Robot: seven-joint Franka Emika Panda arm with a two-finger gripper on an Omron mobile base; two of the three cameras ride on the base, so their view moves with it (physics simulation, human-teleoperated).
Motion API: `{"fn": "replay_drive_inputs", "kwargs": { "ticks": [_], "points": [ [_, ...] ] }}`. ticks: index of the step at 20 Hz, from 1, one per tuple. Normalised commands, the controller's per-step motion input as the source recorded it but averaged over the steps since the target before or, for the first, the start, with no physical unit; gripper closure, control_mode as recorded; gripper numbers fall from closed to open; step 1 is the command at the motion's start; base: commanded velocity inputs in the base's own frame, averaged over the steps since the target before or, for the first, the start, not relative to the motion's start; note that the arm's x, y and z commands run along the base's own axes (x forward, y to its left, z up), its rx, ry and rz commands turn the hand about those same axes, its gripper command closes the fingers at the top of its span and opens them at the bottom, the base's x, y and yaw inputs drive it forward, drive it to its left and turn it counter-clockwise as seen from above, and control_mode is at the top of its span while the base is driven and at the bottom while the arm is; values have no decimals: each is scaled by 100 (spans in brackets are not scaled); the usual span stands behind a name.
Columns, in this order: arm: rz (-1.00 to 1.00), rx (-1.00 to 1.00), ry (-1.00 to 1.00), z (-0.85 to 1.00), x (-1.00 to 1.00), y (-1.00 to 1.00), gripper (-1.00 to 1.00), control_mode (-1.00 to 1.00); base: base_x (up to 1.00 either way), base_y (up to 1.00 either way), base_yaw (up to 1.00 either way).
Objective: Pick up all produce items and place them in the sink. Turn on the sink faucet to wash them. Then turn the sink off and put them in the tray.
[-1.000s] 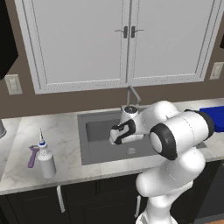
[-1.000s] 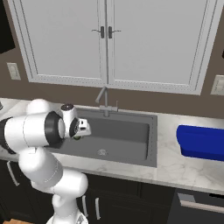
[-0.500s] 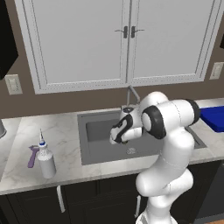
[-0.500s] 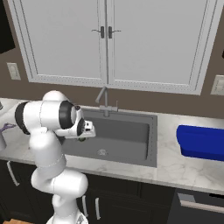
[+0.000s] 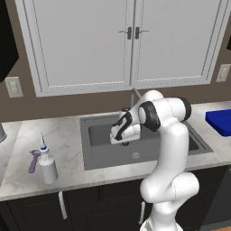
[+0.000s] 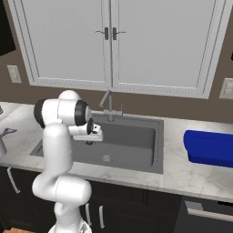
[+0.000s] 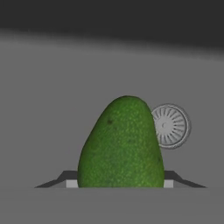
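Gripper (image 5: 125, 142) is clamped on a green fruit (image 7: 121, 144): in the hand view the fruit sits between the two finger tips (image 7: 70, 181), one at each flank, and hides most of them. It is pear-shaped with a finely speckled skin, more like an avocado than a lime, broad end by the finger tips. Jaws stand partly apart, held there by the fruit's width.

Beyond the fruit the hand view shows the dark grey floor of the sink (image 7: 52, 87), with the round silver drain (image 7: 169, 125) just beside the fruit's upper right edge and partly hidden by it.

In the left base view the hand hangs over the middle of the basin, above the floor, and a dark sliver of the fruit shows under the white hand. The right base view puts the gripper (image 6: 89, 141) over the left part of the sink (image 6: 136, 136), with the drain (image 6: 106, 158) lower and to its right.

Faucet (image 6: 107, 104) stands at the back rim of the sink, spout angled over the basin; whether water runs cannot be told.

Blue tray (image 6: 210, 146) lies on the marble counter (image 6: 191, 175) to the right of the sink, well apart from the hand.

Left of the sink on the counter: a white bottle (image 5: 47, 164) with a blue cap, and a purple tool (image 5: 33, 160) just beside it
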Motion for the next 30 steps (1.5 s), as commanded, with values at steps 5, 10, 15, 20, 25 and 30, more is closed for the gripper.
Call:
{"fn": "replay_drive_inputs", "kwargs": {
  "ticks": [5,10,15,20,25,30],
  "points": [
    [-16,0,3,-35,43,0,100,-100,0,0,0],
    [-14,0,4,-43,36,0,100,-100,0,0,0],
    [-13,0,2,-49,23,0,100,-100,0,0,0],
    [-12,0,0,-50,13,0,100,-100,0,0,0],
    [-10,0,0,-44,17,0,100,-100,0,0,0],
    [-9,0,0,-35,15,0,100,-100,0,0,0]
  ]
}}
